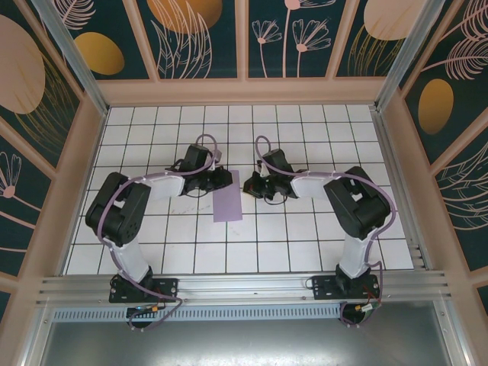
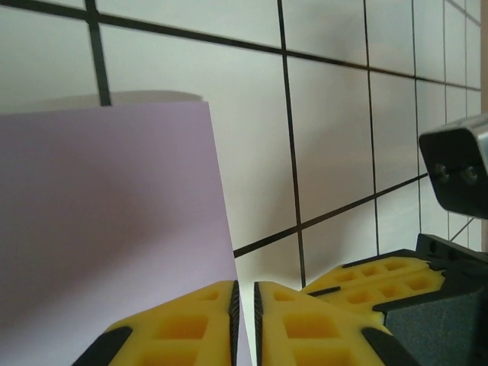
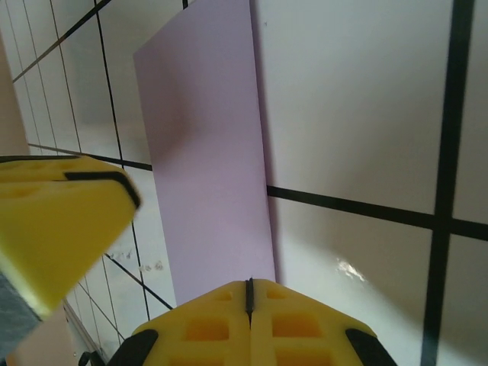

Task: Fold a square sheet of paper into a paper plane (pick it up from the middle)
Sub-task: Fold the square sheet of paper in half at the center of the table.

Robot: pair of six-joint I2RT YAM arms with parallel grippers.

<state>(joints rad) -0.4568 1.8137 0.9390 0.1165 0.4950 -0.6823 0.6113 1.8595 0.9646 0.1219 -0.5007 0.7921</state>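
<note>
With the folded lilac paper (image 1: 227,196) on the white tiles between both arms, the left gripper (image 2: 244,305) barely parted and empty, the right gripper (image 3: 249,305) pinched shut, the thin sheet could skid sideways under a nudge.

Lilac sheet of paper (image 1: 227,196) — folded narrow, flat on the tiles.

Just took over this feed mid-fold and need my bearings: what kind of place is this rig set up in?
Probably an enclosed robot test cell, not a home or workshop: a white tiled tabletop with black grid lines, dark decorated wall panels with leaf and circle motifs boxing it in, and an aluminium rail carrying the arm bases.
</note>
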